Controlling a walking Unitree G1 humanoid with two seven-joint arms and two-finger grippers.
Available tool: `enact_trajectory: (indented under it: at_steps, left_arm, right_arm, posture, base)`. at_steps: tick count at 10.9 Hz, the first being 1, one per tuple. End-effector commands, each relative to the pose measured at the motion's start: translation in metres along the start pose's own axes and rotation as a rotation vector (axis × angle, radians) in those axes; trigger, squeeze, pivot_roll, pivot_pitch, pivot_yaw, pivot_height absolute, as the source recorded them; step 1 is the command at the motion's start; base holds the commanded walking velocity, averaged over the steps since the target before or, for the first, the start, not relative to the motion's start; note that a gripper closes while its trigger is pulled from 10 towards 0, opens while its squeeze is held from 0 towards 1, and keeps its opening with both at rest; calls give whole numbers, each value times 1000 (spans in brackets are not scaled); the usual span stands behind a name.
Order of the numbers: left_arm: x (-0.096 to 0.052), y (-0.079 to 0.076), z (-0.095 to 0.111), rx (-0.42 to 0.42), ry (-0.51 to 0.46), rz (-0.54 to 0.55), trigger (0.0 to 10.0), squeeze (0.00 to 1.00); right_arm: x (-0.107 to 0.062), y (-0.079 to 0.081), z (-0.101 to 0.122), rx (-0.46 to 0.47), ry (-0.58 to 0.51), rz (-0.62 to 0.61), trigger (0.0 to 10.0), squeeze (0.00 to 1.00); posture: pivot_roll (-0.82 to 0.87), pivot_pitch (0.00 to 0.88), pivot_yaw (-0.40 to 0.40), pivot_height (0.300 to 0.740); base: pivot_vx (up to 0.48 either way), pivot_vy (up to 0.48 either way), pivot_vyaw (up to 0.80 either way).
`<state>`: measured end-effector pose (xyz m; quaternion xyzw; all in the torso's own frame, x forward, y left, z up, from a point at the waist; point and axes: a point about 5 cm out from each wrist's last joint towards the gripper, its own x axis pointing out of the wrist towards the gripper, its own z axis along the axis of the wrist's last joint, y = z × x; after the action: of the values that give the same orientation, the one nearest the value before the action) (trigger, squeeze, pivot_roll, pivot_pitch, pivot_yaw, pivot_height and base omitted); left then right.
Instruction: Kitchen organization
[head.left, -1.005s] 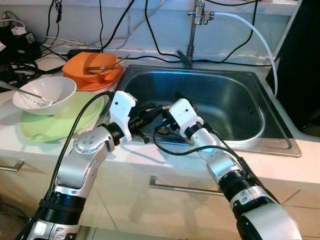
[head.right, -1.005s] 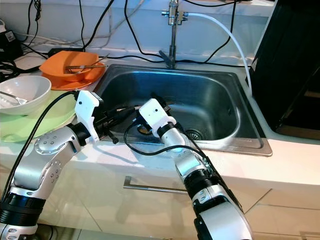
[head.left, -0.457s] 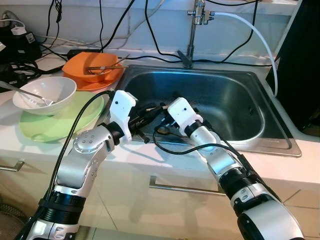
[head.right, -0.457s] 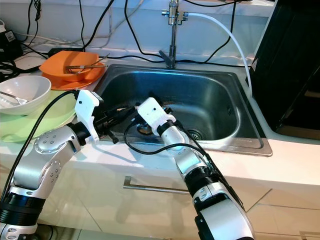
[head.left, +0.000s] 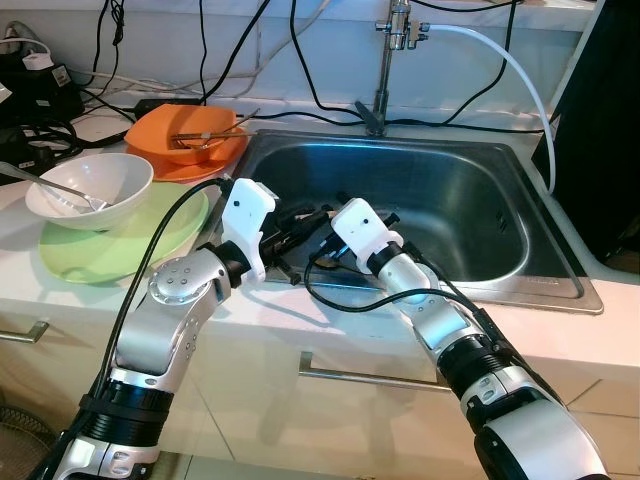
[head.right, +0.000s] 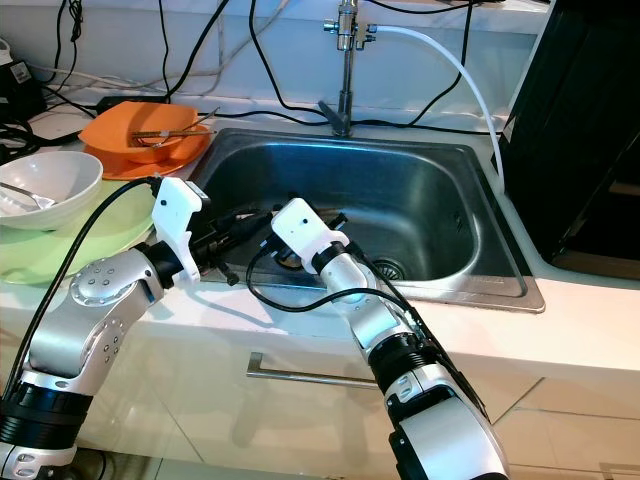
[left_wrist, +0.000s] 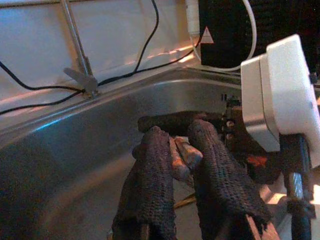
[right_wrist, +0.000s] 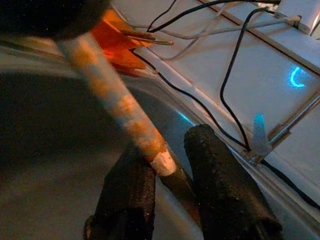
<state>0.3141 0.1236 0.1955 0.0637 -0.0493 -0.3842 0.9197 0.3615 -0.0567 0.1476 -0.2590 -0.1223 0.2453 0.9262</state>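
While both my arms meet over the near-left rim of the sink (head.left: 560, 285), my left gripper (left_wrist: 176, 150) holds a slim wooden utensil (left_wrist: 181, 154) between narrow fingers, and my right gripper (right_wrist: 167, 172) stands narrowly parted around the same stick's other end. I judge this a hand-over. Next, the right fingers must close before the left release. To the left, a white bowl (head.left: 92, 188) sits on a green plate (head.left: 150, 245); farther back lies an orange dish (head.left: 185, 143). My arm cables (head.left: 340, 300) crowd the passage.
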Motion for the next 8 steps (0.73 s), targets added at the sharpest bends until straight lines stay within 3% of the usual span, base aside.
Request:
enact_trajectory:
  at_steps: [1,7,8]
  left_arm:
    - [0,1,0,8,6,-5,10000,0]
    - [-1,6,2,37,2,25,10000,0]
    - [-1,7,2,31,-4,36,10000,1000]
  right_arm:
    - [5,-9,6,-1,-15,-20,0,0]
    - [5,-6,5,3,-11,-20,0,0]
    - [5,-6,5,3,-11,-20,0,0]
  posture:
    - [218,0,7,740]
    - [229,0,7,740]
    - [231,0,7,740]
  base:
    - [0,0,0]
    - [0,0,0]
    - [0,0,0]
